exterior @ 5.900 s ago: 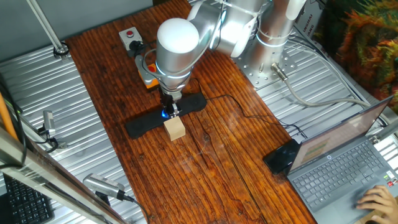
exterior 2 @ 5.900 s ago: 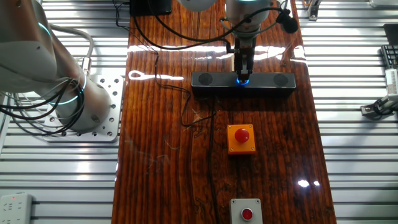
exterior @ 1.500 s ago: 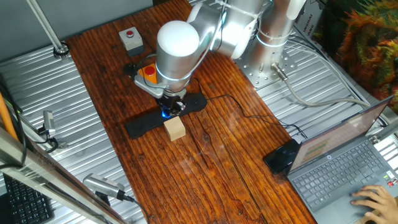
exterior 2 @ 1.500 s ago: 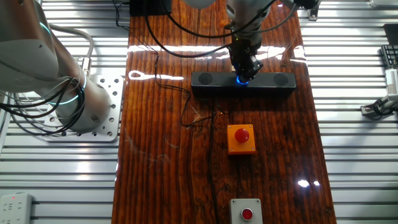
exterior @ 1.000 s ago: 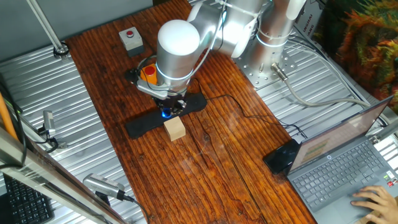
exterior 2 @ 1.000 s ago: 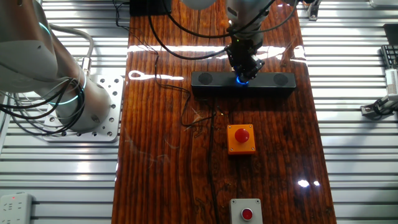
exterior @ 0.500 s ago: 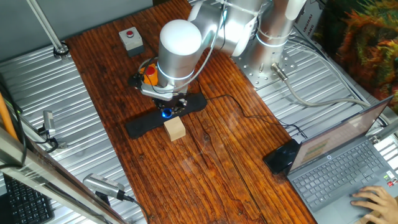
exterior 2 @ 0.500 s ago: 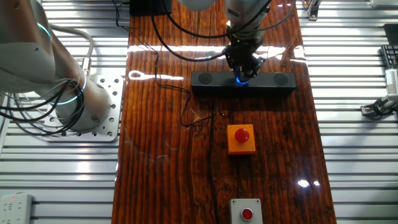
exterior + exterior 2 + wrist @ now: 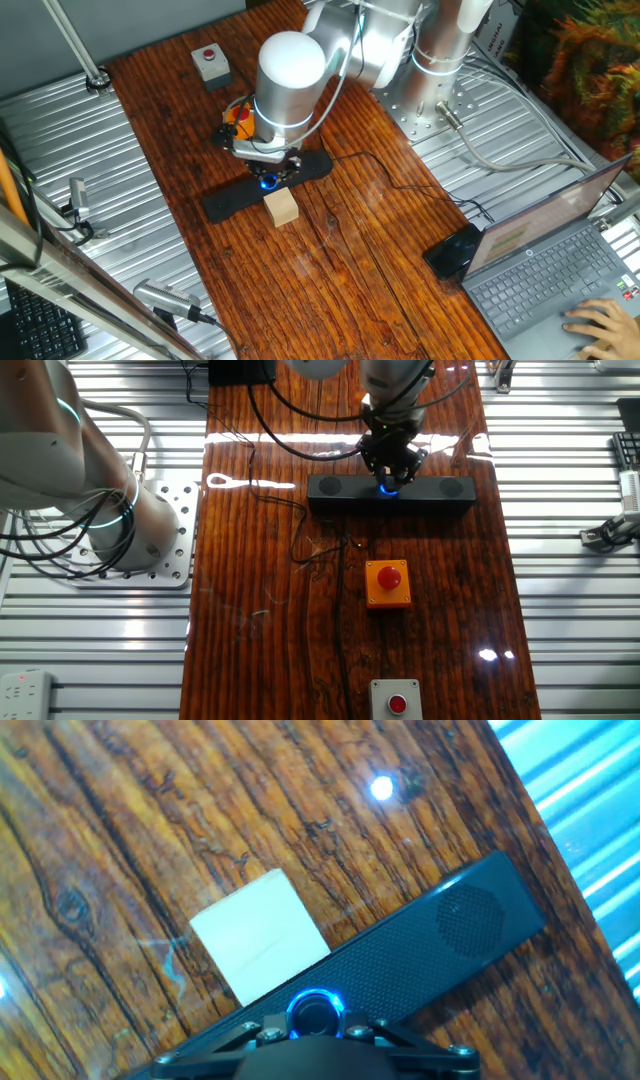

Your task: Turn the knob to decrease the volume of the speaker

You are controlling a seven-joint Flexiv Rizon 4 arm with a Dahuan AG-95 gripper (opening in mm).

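Observation:
The speaker (image 9: 225,203) is a long black bar lying across the wooden table; it also shows in the other fixed view (image 9: 340,490) and the hand view (image 9: 450,925). The knob (image 9: 315,1012), ringed with blue light, sits at its middle, and its glow shows in both fixed views (image 9: 267,182) (image 9: 388,488). My gripper (image 9: 271,176) points straight down on the knob, fingers close on either side of it (image 9: 390,476) (image 9: 315,1028). It is shut on the knob. The hand hides most of the knob in the fixed views.
A tan wooden block (image 9: 282,207) touches the speaker's near side (image 9: 260,935). An orange-housed red button (image 9: 388,582) and a grey box with a red button (image 9: 397,703) stand behind the speaker. A thin black cable (image 9: 385,172) runs right. A laptop (image 9: 560,260) is at the table's right.
The hand has turned about its vertical axis while staying on the knob; the wrist body has swung round step by step. The speaker and the block have not moved.

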